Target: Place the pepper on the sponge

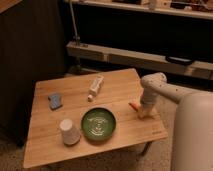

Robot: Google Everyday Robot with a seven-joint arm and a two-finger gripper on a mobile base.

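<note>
camera view: just the one angle, looking down at a wooden table [45, 150]
gripper [141, 112]: pointing straight down at the table's right side, close to the edge, on the end of the white arm [165, 90]
grip: honestly can't tell if it's apart or clamped on anything, the wrist blocks it
pepper [133, 105]: only a little orange-red bit shows, sticking out on the left of the gripper's tip, right up against it and low at the tabletop
sponge [55, 101]: blue, lying flat on the left side of the table, well apart from the pepper and gripper
plate [98, 123]: green, front middle, between sponge and gripper
cup [69, 131]: white, upside down, just left of the plate
tube [95, 87]: white, lying behind the plate
</note>
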